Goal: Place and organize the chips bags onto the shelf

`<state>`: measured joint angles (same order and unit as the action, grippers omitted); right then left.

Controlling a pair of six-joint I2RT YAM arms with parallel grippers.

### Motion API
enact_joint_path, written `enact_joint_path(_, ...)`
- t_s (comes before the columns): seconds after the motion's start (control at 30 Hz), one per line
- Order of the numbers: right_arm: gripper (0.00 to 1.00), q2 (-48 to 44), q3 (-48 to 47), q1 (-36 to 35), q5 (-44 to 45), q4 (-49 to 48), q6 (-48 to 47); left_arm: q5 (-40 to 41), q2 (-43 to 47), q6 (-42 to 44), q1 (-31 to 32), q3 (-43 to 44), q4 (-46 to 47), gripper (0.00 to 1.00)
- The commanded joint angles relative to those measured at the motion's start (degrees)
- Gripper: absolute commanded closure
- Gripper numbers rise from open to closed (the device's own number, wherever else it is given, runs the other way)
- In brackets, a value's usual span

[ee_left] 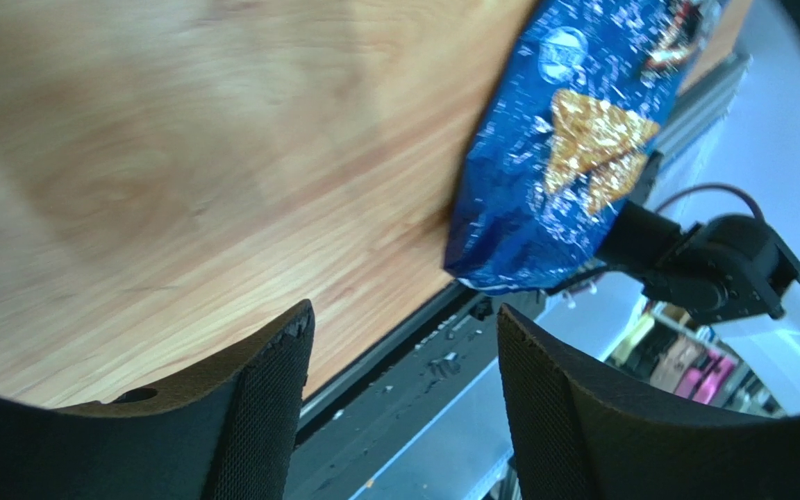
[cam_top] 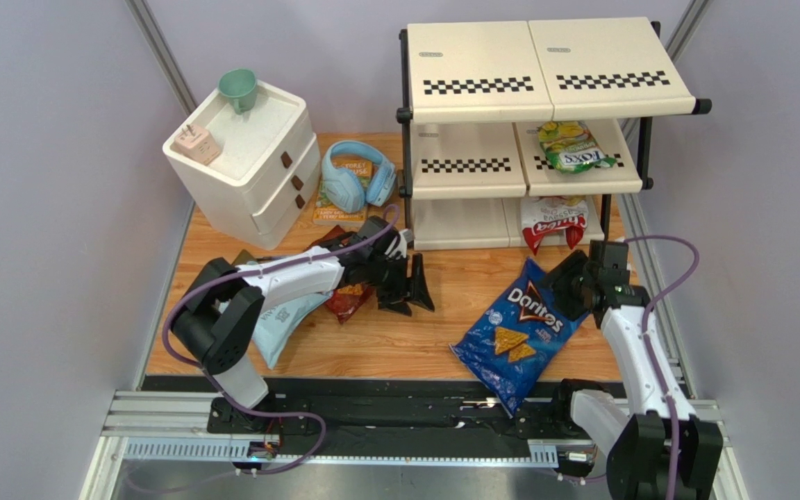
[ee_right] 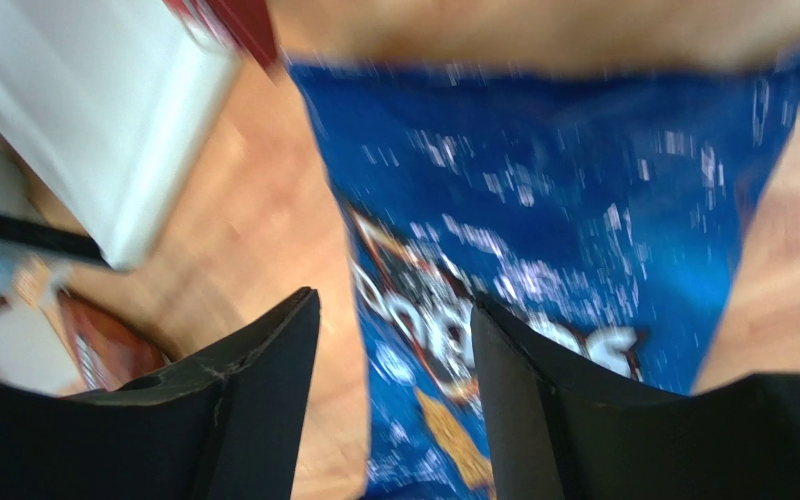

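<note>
Counting from the left, the large pale-blue bag with the brown top (cam_top: pixel 287 325) lies flat on the wooden table (cam_top: pixel 425 359), partly under the left arm. It is well apart from the shelf. Just to its right the red Doritos bag (cam_top: pixel 349 302) also lies on the table, half hidden by the same arm.

The left gripper (cam_top: pixel 406 295) hangs just past the red bag. Its fingers stand well apart, and its wrist view shows only bare wood and the table's edge rail between them, so it has hold of nothing.

Further right, the blue Doritos bag (cam_top: pixel 517 331) sprawls at a slant on the table near its front edge, in front of the shelf. The right gripper (cam_top: pixel 571 283) sits over the bag's upper right corner. Its fingers are spread, and the bag shows through the gap beyond them. The wrist view is blurred, but no pinch on the foil is visible.

On the three-tier cream shelf (cam_top: pixel 477 63), the right half of the middle board carries the small green-yellow bag (cam_top: pixel 577 146). The white-and-red bag (cam_top: pixel 554 221) stands on the bottom board below it. The top board is bare.

By my reckoning two of the five bags are placed and three are not yet shelved. The blue one seems the likeliest next pick, and any tidying of the placed bags comes after that.
</note>
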<state>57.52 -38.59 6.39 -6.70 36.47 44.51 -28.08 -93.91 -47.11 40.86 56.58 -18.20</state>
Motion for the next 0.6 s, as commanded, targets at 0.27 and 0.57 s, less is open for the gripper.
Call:
enact_joint_path(0.27, 0.3, -16.0, 13.4, -2.1, -3.3, 9.0, 0.5, -6.6, -8.3, -2.5, 3.8, 4.7, 9.1, 0.14)
enact_joint_path(0.57, 0.31, -6.0, 16.0, -5.8, -4.6, 0.7, 2.2, -5.2, -8.5, -1.5, 3.8, 4.1, 9.0, 0.14)
